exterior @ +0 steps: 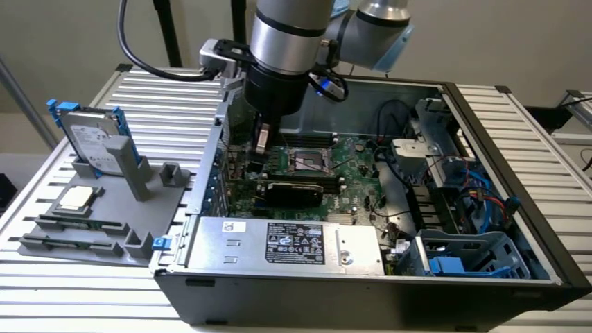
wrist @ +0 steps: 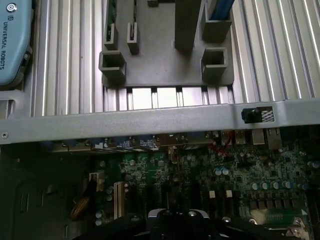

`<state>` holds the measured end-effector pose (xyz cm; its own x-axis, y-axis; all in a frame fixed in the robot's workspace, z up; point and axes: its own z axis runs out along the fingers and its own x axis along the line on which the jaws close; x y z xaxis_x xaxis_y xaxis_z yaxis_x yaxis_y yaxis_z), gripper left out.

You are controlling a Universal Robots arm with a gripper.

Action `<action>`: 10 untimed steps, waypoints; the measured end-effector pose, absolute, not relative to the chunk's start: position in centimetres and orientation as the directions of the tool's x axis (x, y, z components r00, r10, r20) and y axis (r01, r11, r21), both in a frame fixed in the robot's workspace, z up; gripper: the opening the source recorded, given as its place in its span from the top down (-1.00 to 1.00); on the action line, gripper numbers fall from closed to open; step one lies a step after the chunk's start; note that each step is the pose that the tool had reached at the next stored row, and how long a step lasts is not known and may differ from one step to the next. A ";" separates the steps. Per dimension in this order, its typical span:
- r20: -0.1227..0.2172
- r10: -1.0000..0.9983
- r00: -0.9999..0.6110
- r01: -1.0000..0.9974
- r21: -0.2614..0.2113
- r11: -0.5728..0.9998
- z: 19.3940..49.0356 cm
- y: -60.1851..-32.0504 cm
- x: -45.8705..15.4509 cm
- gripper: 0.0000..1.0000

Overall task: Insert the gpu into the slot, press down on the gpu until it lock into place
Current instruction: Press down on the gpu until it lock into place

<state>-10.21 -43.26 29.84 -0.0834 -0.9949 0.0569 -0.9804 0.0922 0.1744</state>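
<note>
We see the gripper (exterior: 263,147) w/ jaws closed tight, nothing btwn them, hanging over the green motherboard (exterior: 347,156) inside the open PC case (exterior: 518,208). The gpu (exterior: 294,189) sits on the board at 5 o'clock from the gripper tip, just beside it, approx. level, at 12 o'clock of the silver power supply (exterior: 287,244). Can't tell if it's fully seated; the slot is hidden under it. Grey fixture tray (exterior: 107,225) w/ a hard drive (exterior: 91,135) lies at 9 o'clock of the case.
</note>
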 end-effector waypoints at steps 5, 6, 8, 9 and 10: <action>0.054 -0.995 -0.080 -0.987 0.139 0.087 29.9 -43.3 -10.1 0.79; 0.053 -0.995 -0.080 -0.988 0.131 0.086 29.9 -43.3 -10.0 0.79; 0.052 -0.996 -0.079 -0.990 0.116 0.084 29.9 -43.3 -10.0 0.79; 0.052 -0.996 -0.078 -0.991 0.109 0.083 29.9 -43.3 -10.0 0.79; 0.051 -0.996 -0.078 -0.991 0.101 0.083 29.9 -43.3 -9.9 0.79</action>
